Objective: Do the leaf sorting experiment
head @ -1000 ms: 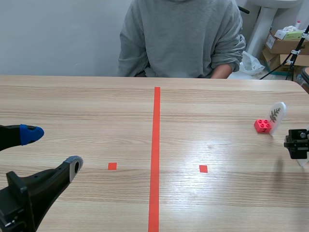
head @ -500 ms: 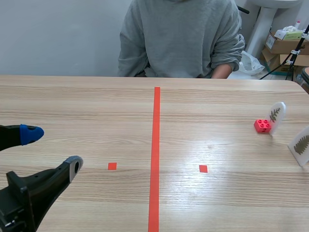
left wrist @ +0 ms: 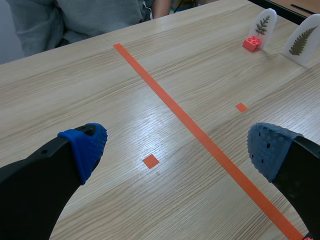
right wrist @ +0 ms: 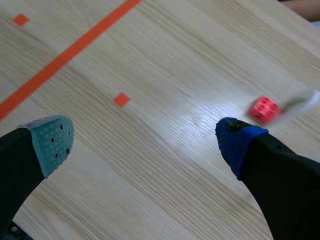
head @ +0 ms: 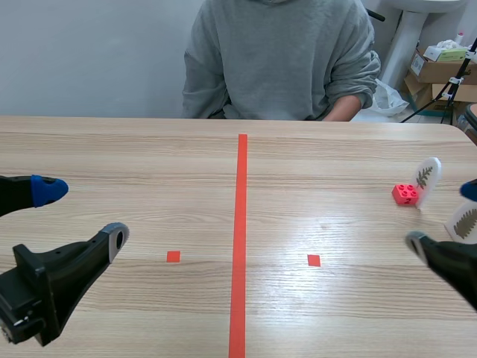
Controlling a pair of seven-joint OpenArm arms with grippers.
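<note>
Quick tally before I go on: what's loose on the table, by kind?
White oval leaf-print cards: 2, one leaning at the brick, one standing apart
Red plastic toy brick: 1
Total: 3

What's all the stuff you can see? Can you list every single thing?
far leaf card: 1, white with a dark leaf, right side of the table, next to the brick
near leaf card: 1, white with a dark leaf, right edge, closer to the robot
brick: 1, red, right side of the table
tape line: 1, orange-red, down the table's middle
tape squares: 2, orange-red, one on each side of the line
table: 1, light wood
person: 1, grey sweatshirt, sitting across the table
cardboard boxes: a few, brown, behind the table's far right
left hand: 1, black with blue and grey pads, open, left side
right hand: 1, black, open, right side
</note>
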